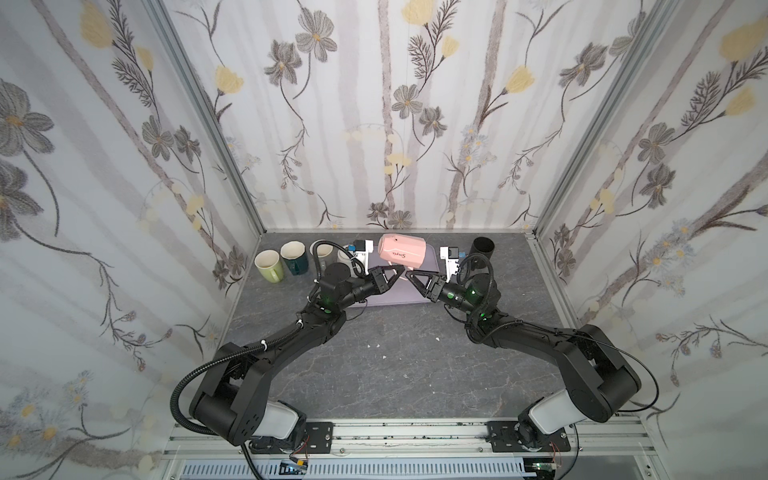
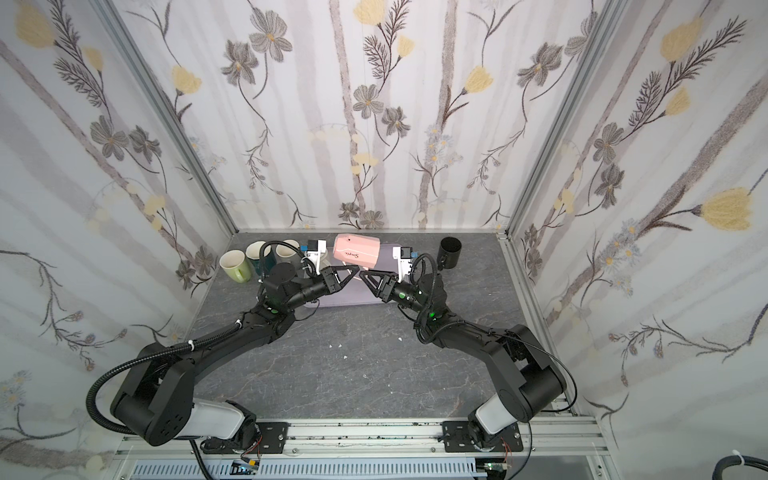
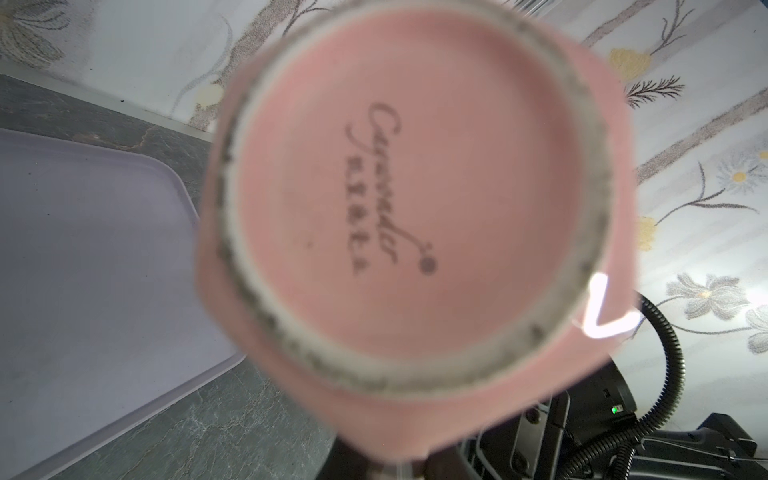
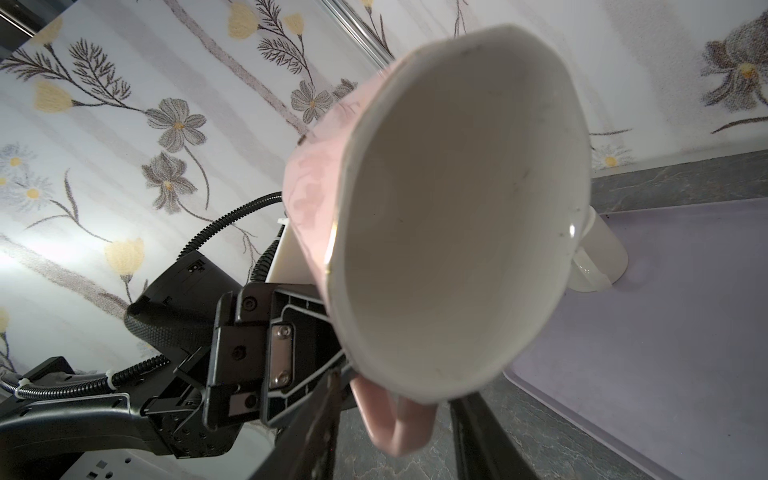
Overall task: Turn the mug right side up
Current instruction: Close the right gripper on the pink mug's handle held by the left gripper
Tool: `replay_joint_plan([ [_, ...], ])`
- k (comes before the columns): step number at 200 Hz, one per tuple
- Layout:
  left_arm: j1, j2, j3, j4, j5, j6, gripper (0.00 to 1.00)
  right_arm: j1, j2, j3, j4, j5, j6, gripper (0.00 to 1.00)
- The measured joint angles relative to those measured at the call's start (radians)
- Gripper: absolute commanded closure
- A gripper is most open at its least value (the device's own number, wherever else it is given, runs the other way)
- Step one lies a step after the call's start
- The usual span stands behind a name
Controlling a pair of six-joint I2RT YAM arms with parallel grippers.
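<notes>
The left hand (image 1: 400, 272) is clenched on the pink mug (image 1: 401, 249). The right wrist view suggests it grips at the handle (image 4: 399, 428), though the contact itself is hidden. The mug hangs on its side in the air above the lavender tray (image 1: 390, 296), with its mouth toward the right arm and its base toward the left. The right hand (image 1: 411, 277) has its jaws apart, one on either side of the handle loop, and I cannot tell whether they touch it.

The main risk is the single pinch. The mug's body hangs off to one side of so narrow a hold, so it could swivel or slip. The two hands are crowded at the same handle, and their fingers could clash and knock the mug loose. If the left hand lets go before the right is firm, the mug would drop onto the tray. It could chip there, or roll into the white mug (image 4: 598, 253) standing on the tray.
</notes>
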Motion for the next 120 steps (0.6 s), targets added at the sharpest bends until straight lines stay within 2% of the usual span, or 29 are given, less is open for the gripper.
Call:
replay_joint_plan([
  [120,-0.024,0.041,0.022,0.031,0.006,0.006,1.00,-0.013,-0.002,-0.003,0.005,-0.004,0.000,0.76],
])
